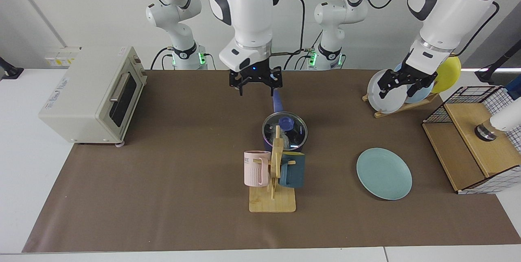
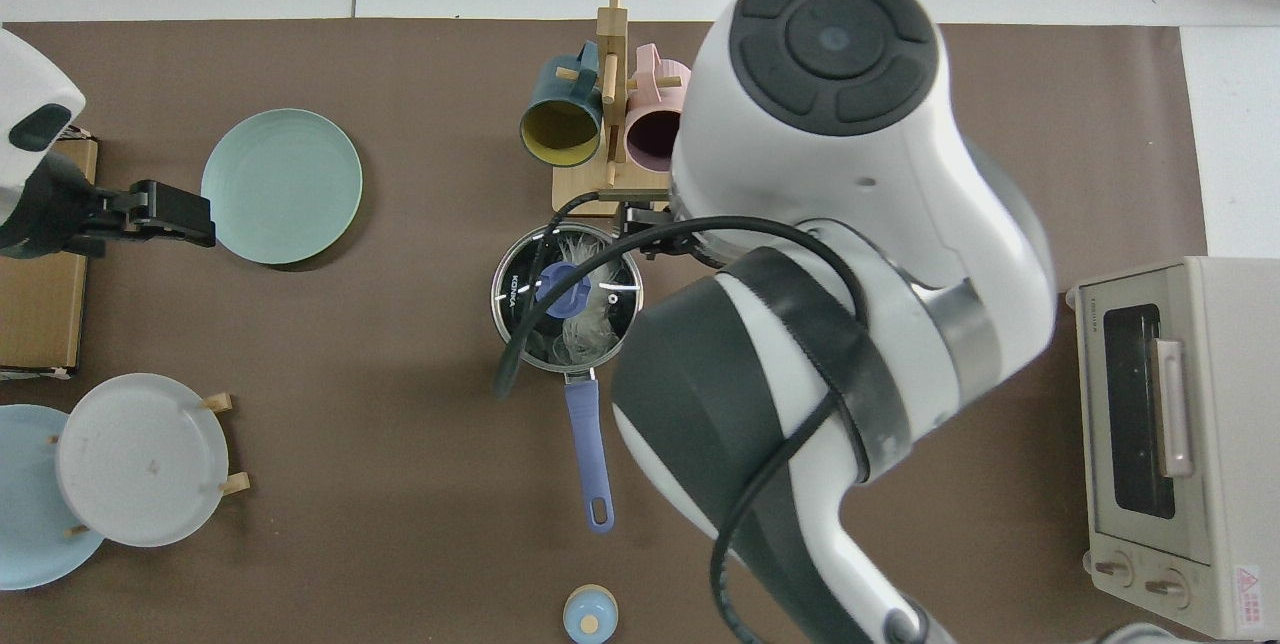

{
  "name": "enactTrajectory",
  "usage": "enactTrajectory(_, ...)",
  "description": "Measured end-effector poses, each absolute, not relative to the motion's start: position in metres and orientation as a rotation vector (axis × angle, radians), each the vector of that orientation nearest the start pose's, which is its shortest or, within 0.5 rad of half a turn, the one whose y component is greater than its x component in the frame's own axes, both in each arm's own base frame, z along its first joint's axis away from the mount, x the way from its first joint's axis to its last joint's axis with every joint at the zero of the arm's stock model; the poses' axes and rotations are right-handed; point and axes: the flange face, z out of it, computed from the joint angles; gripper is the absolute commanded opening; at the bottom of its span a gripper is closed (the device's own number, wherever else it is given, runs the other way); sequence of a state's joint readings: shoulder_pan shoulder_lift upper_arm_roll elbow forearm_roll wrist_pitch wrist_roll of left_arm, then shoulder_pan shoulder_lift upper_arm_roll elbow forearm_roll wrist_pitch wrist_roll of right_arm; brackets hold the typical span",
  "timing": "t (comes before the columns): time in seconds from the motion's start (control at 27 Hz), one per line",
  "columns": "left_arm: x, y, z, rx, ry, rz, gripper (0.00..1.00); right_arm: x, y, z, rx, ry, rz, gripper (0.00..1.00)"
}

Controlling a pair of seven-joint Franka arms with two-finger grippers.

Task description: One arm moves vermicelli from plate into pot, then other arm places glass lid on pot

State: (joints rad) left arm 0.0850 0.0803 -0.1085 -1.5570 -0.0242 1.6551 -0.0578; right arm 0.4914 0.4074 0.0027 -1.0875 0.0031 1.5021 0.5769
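The dark-blue pot stands mid-table behind the mug rack, its long handle pointing toward the robots. The glass lid with its blue knob sits flat on the pot. White vermicelli shows through the glass. My right gripper, blue light at the wrist, hangs open and empty high above the mat beside the pot. In the top view it is hidden under its own arm. The teal plate lies bare. My left gripper waits open by the plate rack.
A wooden mug rack with a pink mug and a dark teal mug stands right in front of the pot. A toaster oven, a plate rack and a wire-sided wooden box flank the mat.
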Motion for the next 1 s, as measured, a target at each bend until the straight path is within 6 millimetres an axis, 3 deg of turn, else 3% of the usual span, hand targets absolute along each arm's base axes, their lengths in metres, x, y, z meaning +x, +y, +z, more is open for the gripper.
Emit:
enactTrajectory(0.11,0.586,-0.014,0.593,-3.175,-0.058,-0.027,1.00,0.585,0.282,0.603,-3.170,0.079,-0.011,1.00)
enactTrajectory(0.3,0.586,-0.014,0.593,-3.175,-0.058,-0.027,1.00,0.582,0.227,0.597,-3.190,0.045,-0.001,1.00)
enactTrajectory(0.48,0.586,-0.014,0.593,-3.175,-0.058,-0.027,1.00,0.576,0.158,0.576,-3.184,0.008,-0.032,1.00)
enactTrajectory(0.63,0.586,-0.014,0.593,-3.175,-0.058,-0.027,1.00,0.564,0.110,0.548,-3.187,0.025,-0.003,1.00)
enactTrajectory(0.81,0.586,-0.014,0.593,-3.175,-0.058,-0.027,1.00,0.558,0.092,0.509,-3.186,0.048,0.007,1.00)
enactTrajectory(1.0,0.586,-0.014,0.593,-3.175,-0.058,-0.027,1.00,0.559,0.083,0.497,-3.186,0.046,0.008,1.00)
